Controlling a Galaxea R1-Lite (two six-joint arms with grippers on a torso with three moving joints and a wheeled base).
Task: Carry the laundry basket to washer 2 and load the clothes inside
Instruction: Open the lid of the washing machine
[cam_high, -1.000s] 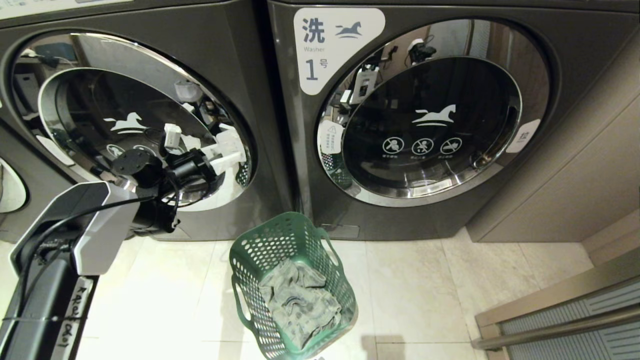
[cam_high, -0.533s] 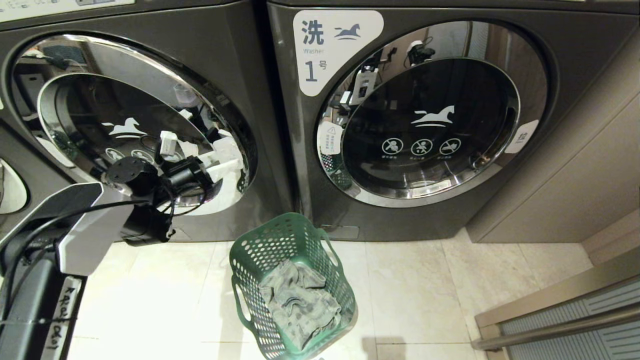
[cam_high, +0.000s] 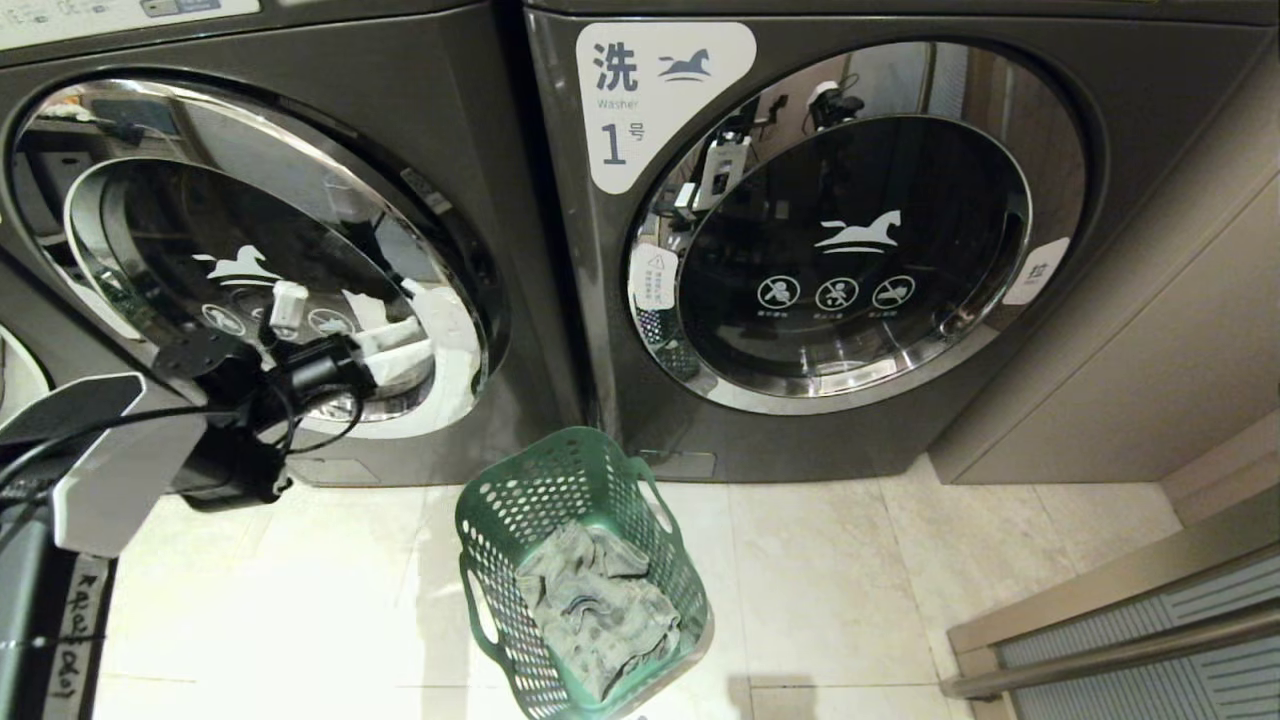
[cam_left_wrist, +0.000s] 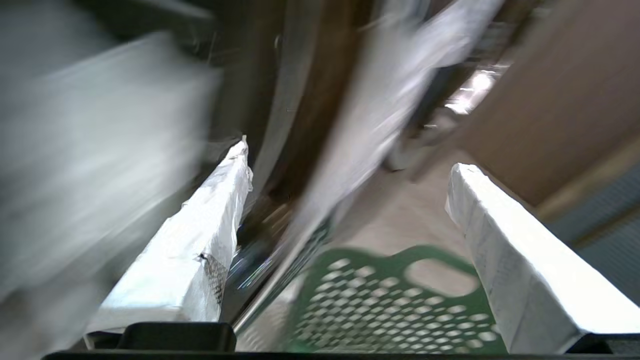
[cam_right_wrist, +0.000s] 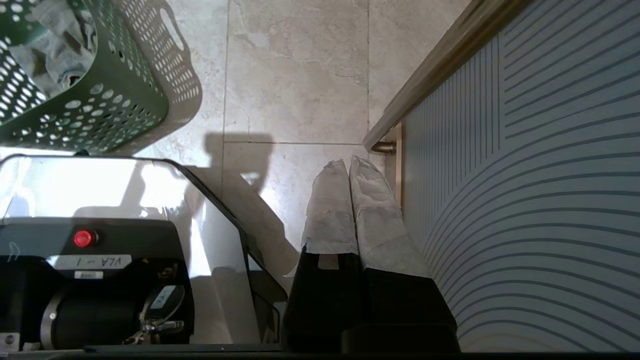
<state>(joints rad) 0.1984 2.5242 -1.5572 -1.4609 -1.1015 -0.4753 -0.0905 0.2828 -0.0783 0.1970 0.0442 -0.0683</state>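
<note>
With the left gripper (cam_high: 415, 335) spread wide and empty at the right rim of the left washer's door (cam_high: 250, 250), hook that edge squarely and pull slowly, clear of the basket (cam_high: 500, 520) of clothes (cam_high: 595, 620) on the floor before both machines, while the right gripper (cam_right_wrist: 350, 172) stays pinched empty.

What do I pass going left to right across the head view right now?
Left gripper, open at the left washer door → green laundry basket holding grey clothes → washer 1 door → striped panel.
</note>
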